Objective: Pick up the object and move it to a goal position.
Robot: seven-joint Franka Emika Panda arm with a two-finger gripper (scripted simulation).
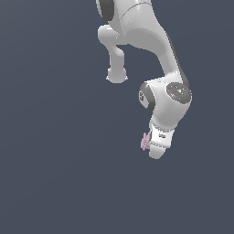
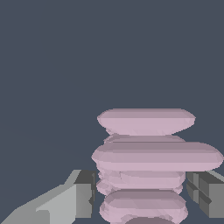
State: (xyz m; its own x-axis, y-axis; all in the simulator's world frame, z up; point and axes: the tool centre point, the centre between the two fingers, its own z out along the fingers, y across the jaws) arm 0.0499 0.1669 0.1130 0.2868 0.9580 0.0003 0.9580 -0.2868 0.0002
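Currently the gripper (image 2: pixel 140 194) is clenched on the object (image 2: pixel 148 166): one finger (image 2: pixel 81 194) sits against each flank, with the ribbed pink stack between them. Its long axis runs outward from the fingertips. No supporting surface or goal marker is visible, so the object appears carried in mid-air.

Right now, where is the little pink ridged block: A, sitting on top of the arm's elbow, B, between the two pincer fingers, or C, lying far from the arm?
B: the wrist view shows the pink block sitting between the two grey fingers of the pincer, and the exterior view shows it at the pincer's tip.
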